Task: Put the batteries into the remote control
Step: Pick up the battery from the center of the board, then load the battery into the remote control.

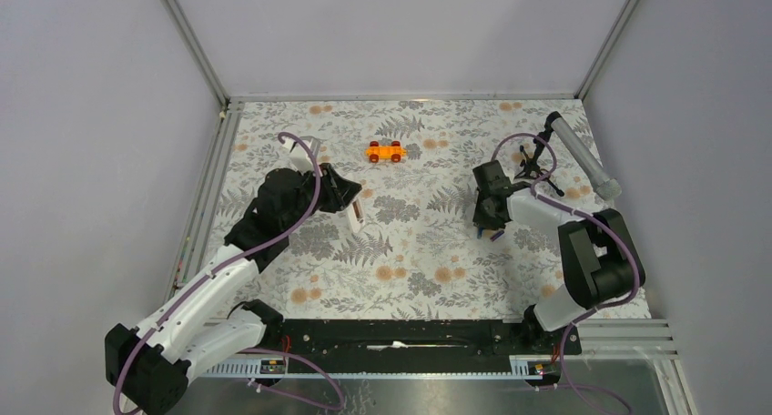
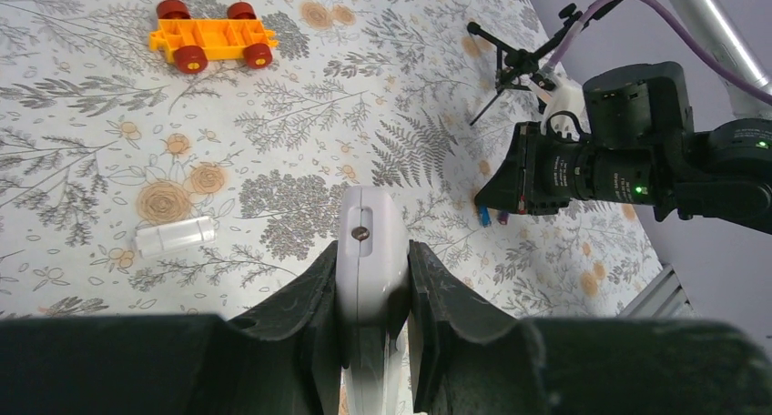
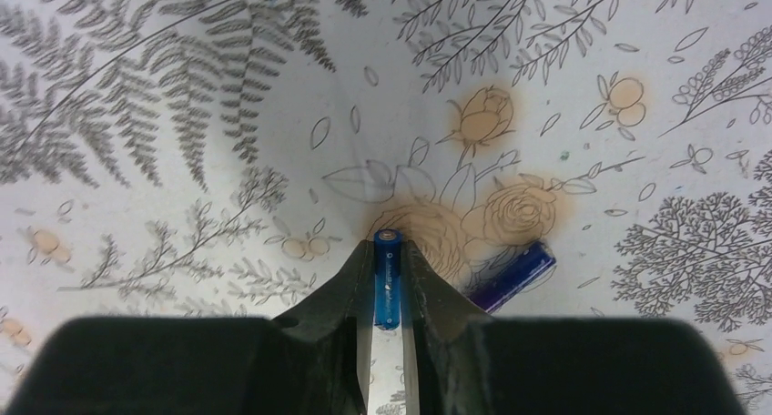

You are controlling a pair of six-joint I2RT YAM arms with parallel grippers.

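Observation:
My left gripper (image 1: 350, 199) is shut on the white remote control (image 1: 357, 217) and holds it by its sides at the table's left centre. In the left wrist view the remote (image 2: 368, 247) stands between the fingers (image 2: 371, 271), its end with a small dark hole pointing away. My right gripper (image 1: 488, 226) is low over the table at the right. It is shut on a blue battery (image 3: 387, 277) that lies lengthwise between the fingers (image 3: 387, 262). A second, purple battery (image 3: 512, 276) lies on the cloth just right of them. Both batteries (image 2: 482, 217) show under the right gripper.
An orange toy car (image 1: 385, 151) sits at the back centre. A grey tube on a black tripod (image 1: 575, 151) stands at the back right, behind the right arm. A small clear white cylinder (image 2: 175, 236) lies on the flowered cloth left of the remote.

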